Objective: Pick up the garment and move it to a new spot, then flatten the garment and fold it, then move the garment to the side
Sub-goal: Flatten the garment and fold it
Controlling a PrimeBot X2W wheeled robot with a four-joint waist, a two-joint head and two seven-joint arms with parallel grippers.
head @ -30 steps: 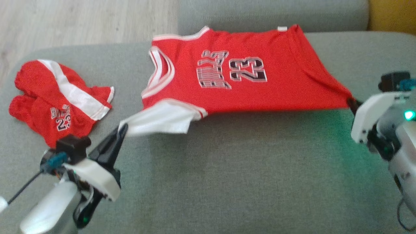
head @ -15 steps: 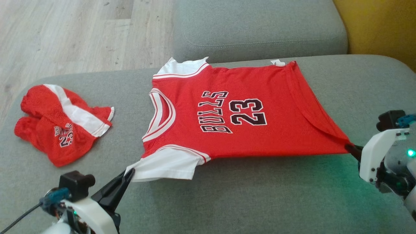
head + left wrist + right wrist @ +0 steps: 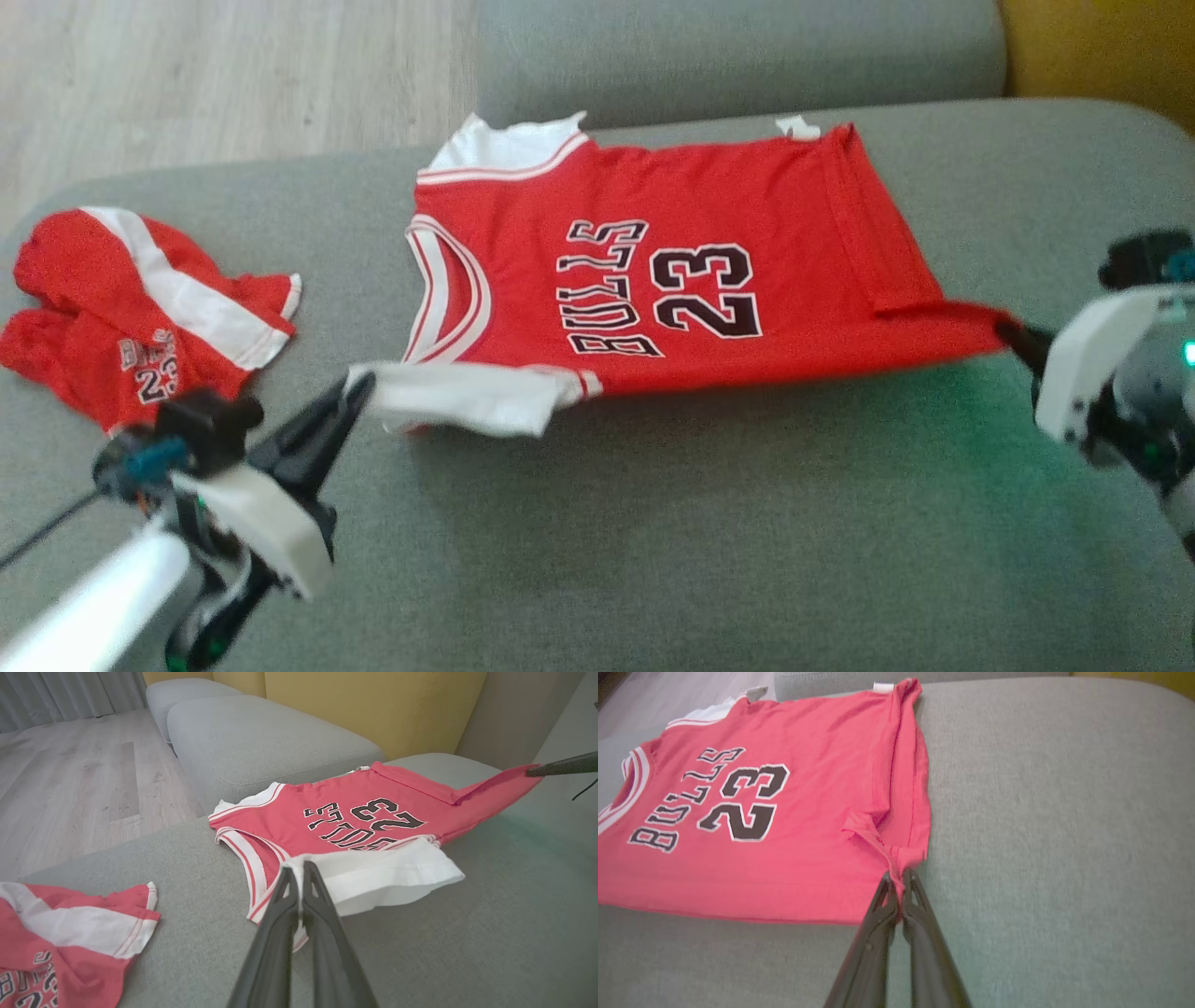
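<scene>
**Operator:** Where's the garment?

**Spotter:** Your red jersey is spread face up on the grey sofa cushion, with its collar toward the robot's left and its hem toward the right.

**Operator:** And the hands?

**Spotter:** Both are gripping it. In its own wrist view, your left hand is pinched tight on the white sleeve. Your right hand is clamped on the near hem corner, with the cloth bunched at its fingertips.

**Operator:** Does any view add something?

**Spotter:** The left wrist view shows that hem corner pulled to a point and raised off the cushion. The head view shows crumpled red shorts on the cushion, well apart on the left, and the wooden floor beyond.
</scene>
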